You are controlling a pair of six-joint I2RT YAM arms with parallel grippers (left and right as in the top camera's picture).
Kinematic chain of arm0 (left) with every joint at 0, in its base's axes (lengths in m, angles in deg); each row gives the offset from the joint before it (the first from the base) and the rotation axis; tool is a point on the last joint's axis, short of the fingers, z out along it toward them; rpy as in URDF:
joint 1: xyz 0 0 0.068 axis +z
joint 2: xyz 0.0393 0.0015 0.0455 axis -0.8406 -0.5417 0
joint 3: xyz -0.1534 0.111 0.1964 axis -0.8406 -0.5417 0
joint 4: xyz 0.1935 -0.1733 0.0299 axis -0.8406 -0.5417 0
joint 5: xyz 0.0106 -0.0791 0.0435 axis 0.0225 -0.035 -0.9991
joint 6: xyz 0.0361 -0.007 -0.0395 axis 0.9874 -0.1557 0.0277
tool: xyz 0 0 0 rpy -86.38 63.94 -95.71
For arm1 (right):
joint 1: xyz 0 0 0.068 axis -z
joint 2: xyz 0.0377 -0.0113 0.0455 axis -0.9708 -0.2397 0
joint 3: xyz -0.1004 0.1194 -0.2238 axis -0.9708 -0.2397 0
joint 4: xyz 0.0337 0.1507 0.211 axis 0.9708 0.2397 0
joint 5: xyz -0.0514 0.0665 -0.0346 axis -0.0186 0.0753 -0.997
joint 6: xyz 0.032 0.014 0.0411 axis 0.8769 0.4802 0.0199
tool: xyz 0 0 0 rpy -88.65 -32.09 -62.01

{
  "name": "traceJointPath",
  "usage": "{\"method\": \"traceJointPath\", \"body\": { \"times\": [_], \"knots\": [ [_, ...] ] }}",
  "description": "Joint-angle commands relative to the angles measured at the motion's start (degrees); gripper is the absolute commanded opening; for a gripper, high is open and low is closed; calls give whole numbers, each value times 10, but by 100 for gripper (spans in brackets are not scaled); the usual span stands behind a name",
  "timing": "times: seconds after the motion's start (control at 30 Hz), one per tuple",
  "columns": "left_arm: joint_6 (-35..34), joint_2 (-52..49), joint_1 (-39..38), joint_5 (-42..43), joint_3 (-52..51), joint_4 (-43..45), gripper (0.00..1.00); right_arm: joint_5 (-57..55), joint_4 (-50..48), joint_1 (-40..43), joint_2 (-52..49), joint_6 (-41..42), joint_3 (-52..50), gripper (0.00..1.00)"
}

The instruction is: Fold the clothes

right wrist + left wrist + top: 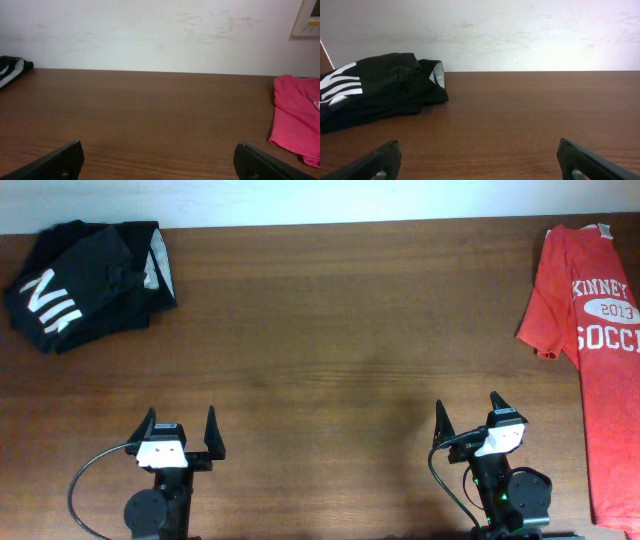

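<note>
A red-orange T-shirt (598, 330) with white soccer print lies flat along the table's right edge, partly cut off by the frame; its edge shows in the right wrist view (297, 117). A black garment with white letters (85, 280) lies bunched at the far left corner, also in the left wrist view (375, 90). My left gripper (180, 430) is open and empty near the front edge; its fingertips frame bare wood (479, 157). My right gripper (468, 418) is open and empty near the front, left of the red shirt (159, 159). No white garment is in view.
The brown wooden table (330, 340) stretches between the two garments. A pale wall (520, 30) runs along the table's far edge. Cables loop by both arm bases at the front edge.
</note>
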Motion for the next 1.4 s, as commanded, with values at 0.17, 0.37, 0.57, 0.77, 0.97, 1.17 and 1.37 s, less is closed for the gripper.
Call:
{"method": "traceJointPath", "body": {
  "times": [0.17, 0.37, 0.57, 0.77, 0.97, 1.17, 1.37],
  "knots": [
    [7, 3, 2, -2, -4, 0, 99, -9, 2, -6, 5, -2, -4, 99],
    [7, 3, 2, -2, -4, 0, 99, 17, -16, -6, 5, 9, -4, 99],
    [7, 3, 2, -2, -4, 0, 99, 181, -62, -6, 5, 164, -4, 99],
    [7, 3, 2, -2, -4, 0, 99, 164, -205, -6, 5, 162, -4, 99],
    [7, 3, 2, -2, -4, 0, 99, 56, -214, -6, -26, 77, 69, 99],
    [7, 3, 2, -2, -4, 0, 99, -75, -166, -5, -229, -26, 248, 99],
    [7, 3, 2, -2, -4, 0, 99, -142, -18, 39, -500, -81, 498, 99]
  ]
}}
